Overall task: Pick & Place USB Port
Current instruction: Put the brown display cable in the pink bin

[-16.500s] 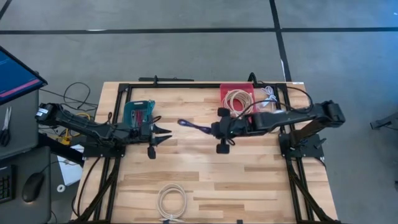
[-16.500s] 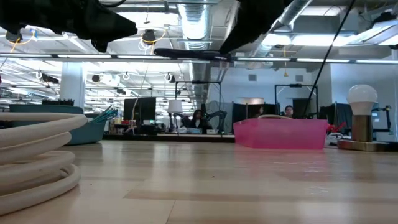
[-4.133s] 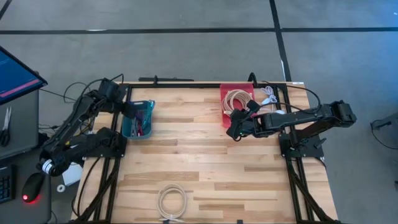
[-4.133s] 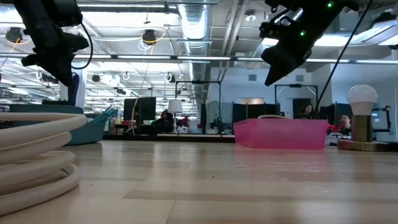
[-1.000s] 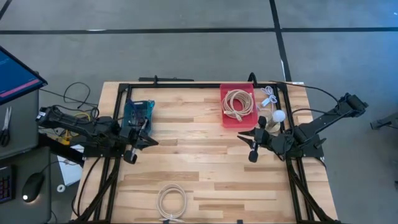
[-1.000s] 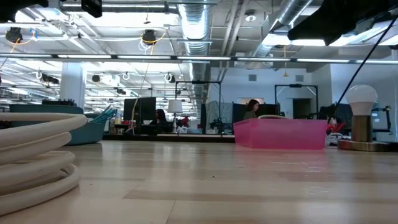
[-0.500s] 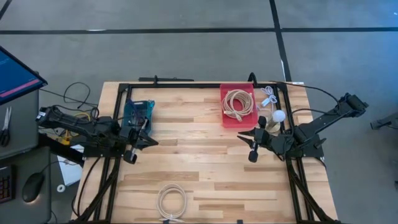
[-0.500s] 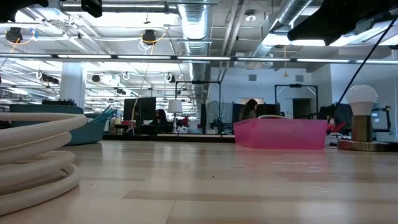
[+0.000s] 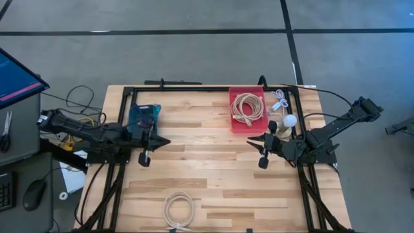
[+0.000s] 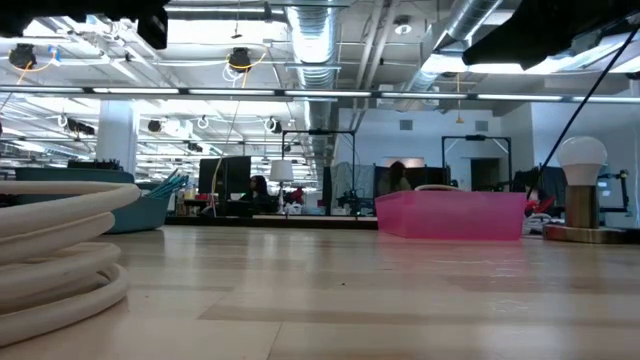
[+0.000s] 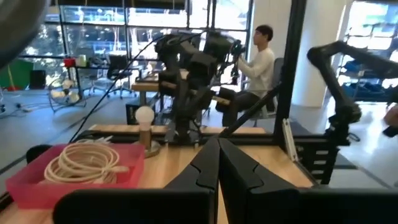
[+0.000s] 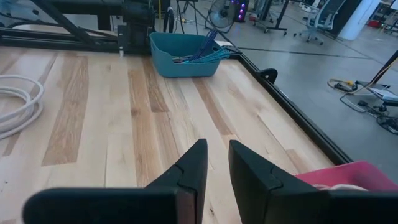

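Observation:
A teal bin (image 9: pixel 143 116) stands near the table's left far corner, with thin blue and purple pieces (image 12: pixel 208 40) sticking out of it. I cannot make out a USB part on its own. My left gripper (image 9: pixel 167 141) hovers just in front of the teal bin, pointing toward the table's right, its fingers shut (image 11: pixel 217 152) and empty. My right gripper (image 9: pixel 251 141) hovers near the right side, in front of the red bin (image 9: pixel 247 110), pointing left. Its fingers (image 12: pixel 217 163) stand a narrow gap apart and hold nothing.
The red bin holds a coiled beige cable (image 11: pixel 87 163). A white cable coil (image 9: pixel 178 208) lies at the near edge. A bulb lamp (image 9: pixel 289 120) stands right of the red bin. Bare wood lies between the arms. A person sits beyond the table (image 11: pixel 258 59).
My left gripper has moved a little toward the table's left, along the front of the teal bin. The right arm has moved too, and its gripper has opened partway.

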Available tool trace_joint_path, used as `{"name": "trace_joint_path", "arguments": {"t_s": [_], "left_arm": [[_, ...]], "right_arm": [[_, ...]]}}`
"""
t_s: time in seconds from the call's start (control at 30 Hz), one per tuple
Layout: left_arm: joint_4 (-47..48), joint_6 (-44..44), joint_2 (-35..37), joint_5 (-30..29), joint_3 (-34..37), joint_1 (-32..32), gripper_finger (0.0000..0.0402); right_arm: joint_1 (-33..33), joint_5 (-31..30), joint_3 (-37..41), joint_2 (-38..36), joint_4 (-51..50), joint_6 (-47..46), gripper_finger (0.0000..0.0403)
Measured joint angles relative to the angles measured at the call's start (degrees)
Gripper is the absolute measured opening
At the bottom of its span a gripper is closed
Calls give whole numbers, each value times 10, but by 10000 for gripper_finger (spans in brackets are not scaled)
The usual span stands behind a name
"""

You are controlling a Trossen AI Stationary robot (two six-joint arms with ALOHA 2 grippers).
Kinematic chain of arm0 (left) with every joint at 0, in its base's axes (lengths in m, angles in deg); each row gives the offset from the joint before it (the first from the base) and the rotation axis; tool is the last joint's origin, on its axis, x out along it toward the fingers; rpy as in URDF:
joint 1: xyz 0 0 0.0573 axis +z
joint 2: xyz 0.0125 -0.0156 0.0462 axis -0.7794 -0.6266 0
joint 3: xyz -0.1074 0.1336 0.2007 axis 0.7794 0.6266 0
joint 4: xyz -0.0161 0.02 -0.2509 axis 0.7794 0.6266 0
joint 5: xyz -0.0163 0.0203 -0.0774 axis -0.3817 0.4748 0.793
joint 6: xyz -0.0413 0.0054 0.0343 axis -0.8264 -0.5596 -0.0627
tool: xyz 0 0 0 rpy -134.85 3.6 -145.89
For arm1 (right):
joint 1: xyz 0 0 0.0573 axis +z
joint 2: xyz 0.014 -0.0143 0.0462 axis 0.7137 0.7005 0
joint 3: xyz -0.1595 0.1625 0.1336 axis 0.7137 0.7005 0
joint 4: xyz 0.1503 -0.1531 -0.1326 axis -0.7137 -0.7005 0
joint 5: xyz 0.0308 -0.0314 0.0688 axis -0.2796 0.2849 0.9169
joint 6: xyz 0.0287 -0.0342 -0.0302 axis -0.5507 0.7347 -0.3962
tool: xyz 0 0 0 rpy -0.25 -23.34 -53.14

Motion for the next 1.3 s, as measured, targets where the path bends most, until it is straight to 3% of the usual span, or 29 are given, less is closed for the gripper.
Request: {"name": "trace_joint_path", "arguments": {"t_s": [0.13,0.53,0.87,1.1,1.3], "left_arm": [[8,1,-29,-4,-21,0,5],[236,-23,-125,25,-130,0,4],[288,-56,-228,65,-196,-25,4],[360,-160,-283,94,-234,-75,4],[379,-270,-303,154,-235,-99,4]], "right_arm": [[0,0,0,0,0,0,59],[0,0,0,0,0,-3,59],[0,0,0,0,-1,-20,59],[-1,-1,0,0,-3,-34,59],[-9,-1,0,0,-3,-35,59]]}}
